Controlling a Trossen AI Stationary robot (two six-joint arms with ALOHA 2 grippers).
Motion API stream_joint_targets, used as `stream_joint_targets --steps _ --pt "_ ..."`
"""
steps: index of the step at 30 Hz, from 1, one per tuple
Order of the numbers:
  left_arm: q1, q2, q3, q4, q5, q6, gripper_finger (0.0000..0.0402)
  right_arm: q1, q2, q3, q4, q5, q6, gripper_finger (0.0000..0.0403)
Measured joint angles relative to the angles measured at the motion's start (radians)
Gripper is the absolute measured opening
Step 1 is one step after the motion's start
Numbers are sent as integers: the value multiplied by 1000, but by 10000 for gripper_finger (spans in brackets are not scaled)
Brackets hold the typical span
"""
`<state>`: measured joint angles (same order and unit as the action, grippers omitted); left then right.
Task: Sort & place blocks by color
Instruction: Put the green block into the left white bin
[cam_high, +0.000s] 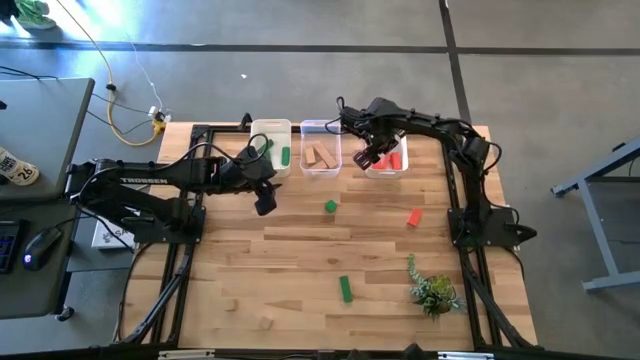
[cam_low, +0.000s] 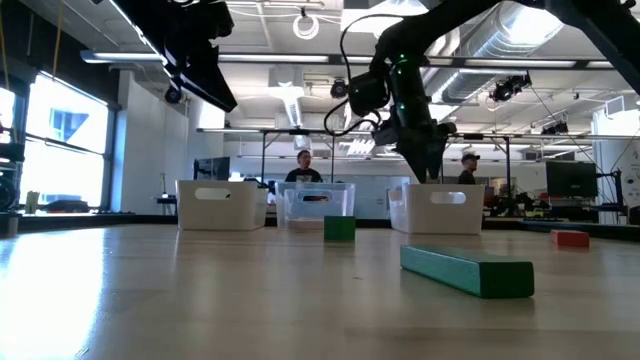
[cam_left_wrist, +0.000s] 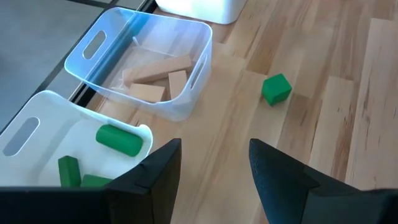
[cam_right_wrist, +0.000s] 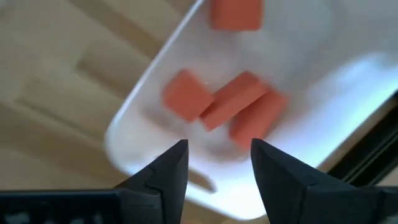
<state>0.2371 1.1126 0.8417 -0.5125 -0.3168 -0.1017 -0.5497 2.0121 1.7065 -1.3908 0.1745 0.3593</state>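
Observation:
Three bins stand along the far edge. The left bin (cam_high: 271, 146) holds green blocks (cam_left_wrist: 118, 139), the middle bin (cam_high: 320, 150) tan blocks (cam_left_wrist: 155, 78), the right bin (cam_high: 386, 160) red blocks (cam_right_wrist: 217, 102). A green cube (cam_high: 330, 206), a red block (cam_high: 414, 217), a green bar (cam_high: 345, 288) and two tan blocks (cam_high: 265, 322) lie loose on the table. My left gripper (cam_left_wrist: 214, 168) hangs open and empty above the table, just near of the left bin. My right gripper (cam_right_wrist: 217, 165) is open and empty above the right bin.
A green plant sprig (cam_high: 432, 292) lies near the table's right near corner. People stand in the room behind the bins (cam_low: 303, 165). Bare wood lies between the bins and the loose blocks (cam_high: 300, 250). Black arm frames run along both table sides.

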Motion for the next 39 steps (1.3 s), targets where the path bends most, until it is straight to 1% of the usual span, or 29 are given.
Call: stream_joint_targets --steps 3,8,13,16,20,29,33,39 --pt "0 0 0 -7 0 0 177 28 -5 0 -9 -31 43 161" --pt "0 0 0 -49 -2 0 177 97 -48 0 -11 -27 130 161" --pt "0 0 0 -71 -2 16 177 180 -99 0 -6 -70 284 161" --pt "0 0 0 -70 -3 16 177 250 -117 0 -4 -111 392 161" --pt "0 0 0 -70 -2 26 177 355 -121 0 -4 -138 463 161" --pt "0 0 0 -70 -2 26 177 560 -121 0 97 -120 646 162" --pt "0 0 0 -69 -1 26 177 641 -121 0 131 -119 769 172" --pt "0 0 0 -67 -1 31 177 760 -120 0 208 -118 933 206"
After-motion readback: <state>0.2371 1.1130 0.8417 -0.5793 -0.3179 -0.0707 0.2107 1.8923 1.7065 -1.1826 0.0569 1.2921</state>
